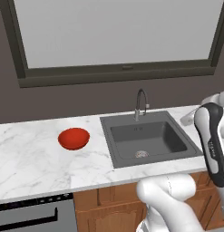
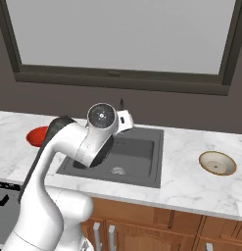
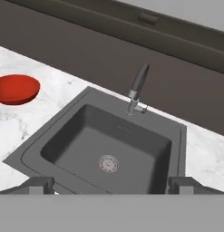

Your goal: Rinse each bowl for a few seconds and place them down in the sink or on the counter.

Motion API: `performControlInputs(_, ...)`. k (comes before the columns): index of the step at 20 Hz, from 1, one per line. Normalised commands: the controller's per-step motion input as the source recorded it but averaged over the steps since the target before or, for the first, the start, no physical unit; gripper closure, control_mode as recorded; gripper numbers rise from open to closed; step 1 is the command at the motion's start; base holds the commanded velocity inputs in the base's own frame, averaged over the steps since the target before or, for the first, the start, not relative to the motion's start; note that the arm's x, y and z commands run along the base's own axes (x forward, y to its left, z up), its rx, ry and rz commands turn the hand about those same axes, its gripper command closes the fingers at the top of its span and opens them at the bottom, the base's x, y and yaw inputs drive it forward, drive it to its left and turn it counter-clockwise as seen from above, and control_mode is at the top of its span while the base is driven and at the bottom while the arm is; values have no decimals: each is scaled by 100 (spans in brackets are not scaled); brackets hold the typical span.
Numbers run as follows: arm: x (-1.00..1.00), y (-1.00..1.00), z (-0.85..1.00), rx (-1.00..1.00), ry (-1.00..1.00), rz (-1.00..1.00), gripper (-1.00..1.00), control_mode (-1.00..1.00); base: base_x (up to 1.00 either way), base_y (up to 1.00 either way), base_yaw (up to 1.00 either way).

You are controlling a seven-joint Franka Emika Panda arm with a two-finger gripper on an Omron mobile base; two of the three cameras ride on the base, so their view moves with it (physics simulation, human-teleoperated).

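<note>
While I held the base square to the counter (image 1: 36,158), the hand camera looked down into the sink (image 3: 72,149), and the gripper (image 3: 111,185) showed as two dark fingertips (image 3: 41,185) at the bottom edge, one at about 7 o'clock and one at about 5 o'clock of that view. They stood wide apart with nothing between them.

The sink was a dark grey rectangular basin set into the white marble worktop. Its round metal drain (image 3: 108,163) sat near the middle of the basin floor, and the dark arched faucet (image 3: 138,88) rose from the back rim, at about 1 o'clock from the drain in the hand view.

The red bowl (image 1: 74,138) stood upright on the counter, near the sink's left edge but not touching it; from the drain in the left base view it lay at roughly 9 o'clock. In the hand view I saw it at about 10 o'clock, cut by the frame edge.

The beige bowl (image 2: 217,163) with its brownish rim rested upright on the marble on the other side, well apart from the sink, at 3 o'clock from the drain in the right base view.

The arm (image 2: 88,142) was folded above the counter's front edge, its upper joints covering part of the sink's left half in the right base view. Behind the counter ran a dark wall with a large window (image 1: 118,31).
</note>
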Motion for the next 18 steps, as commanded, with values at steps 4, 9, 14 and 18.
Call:
performControlInputs(4, 0, -32, 0, 0, -17, 12, -100, -100, 0, 0, 0)
performControlInputs(9, 5, -26, -1, 0, -16, 13, -100, -100, 0, 0, 0)
performControlInputs(14, 21, -7, -17, 2, -7, 17, -100, -100, 0, 0, 0)
performControlInputs(18, 27, 0, -15, 1, -7, 7, -100, -100, 0, 0, 0)
